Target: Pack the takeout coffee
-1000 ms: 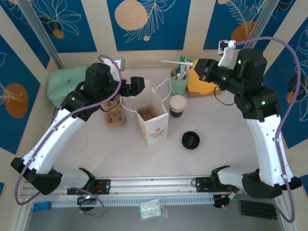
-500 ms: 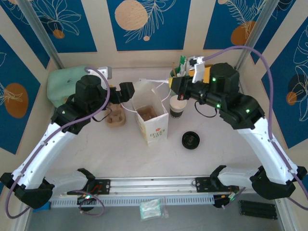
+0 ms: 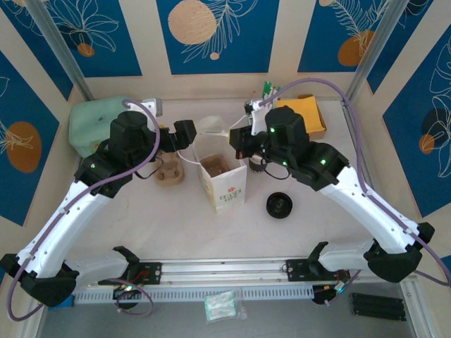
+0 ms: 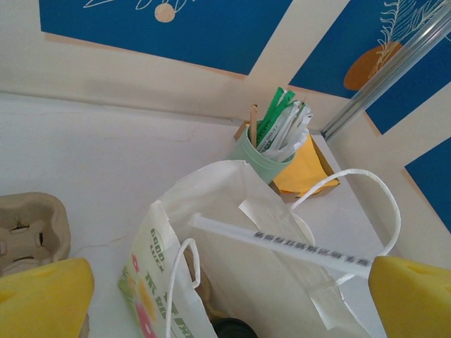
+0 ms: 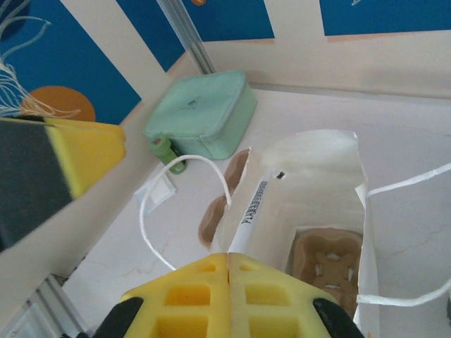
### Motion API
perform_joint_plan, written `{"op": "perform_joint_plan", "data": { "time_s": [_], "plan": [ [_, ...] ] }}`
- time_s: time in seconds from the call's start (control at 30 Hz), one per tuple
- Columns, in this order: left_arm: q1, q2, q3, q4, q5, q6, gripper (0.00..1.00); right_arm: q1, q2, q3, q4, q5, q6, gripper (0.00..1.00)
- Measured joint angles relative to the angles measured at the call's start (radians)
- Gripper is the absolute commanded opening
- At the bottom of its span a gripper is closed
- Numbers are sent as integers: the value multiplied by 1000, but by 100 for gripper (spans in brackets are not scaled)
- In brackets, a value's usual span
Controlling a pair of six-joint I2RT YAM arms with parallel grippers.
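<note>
Pincer states first: right pincer (image 5: pixel 229 267) pressed together on a paper-wrapped straw (image 5: pixel 248 211), gripped at its near end so the free end reaches out over the mouth of the paper bag (image 5: pixel 317 165); judged reason: a long thin item goes in endwise, lined up with the opening. Left pincer (image 3: pixel 186 134) spread wide, holding nothing; its yellow fingers (image 4: pixel 42 296) sit at the lower corners of the left wrist frame, either side of the bag; probably placed to steady or spread the rim, though no contact is visible. Bag upright at centre of the overhead frame; handles hang outward, which leaves the mouth free.

Containers: bag holds a moulded pulp carrier (image 5: pixel 328 260) at its bottom; whether a cup sits in it cannot be told. Second pulp carrier (image 3: pixel 169 172) on the counter (image 3: pixel 162 225) just left of the bag; sockets look empty. Green cup (image 4: pixel 264 151), upper centre of the left wrist frame, stuffed with sachets and stirrers; yellow packet (image 4: pixel 303 169) just beside it. Black lid (image 3: pixel 280 205) loose on the counter, lower right of the bag.

Takeout coffee: on the counter just right of the bag; the right arm partly covers it in the overhead frame; judgement: this coffee itself not yet packed.
</note>
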Motion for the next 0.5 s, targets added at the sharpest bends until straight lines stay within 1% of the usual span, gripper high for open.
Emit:
{"op": "perform_joint_plan", "data": {
  "time_s": [0.17,0.5],
  "plan": [
    [0,17,-3,10,16,-10,99,24,26,-55,60,47,-23,0],
    [0,35,-10,14,37,-19,99,39,117,-97,155,78,-59,0]
  ]
}}
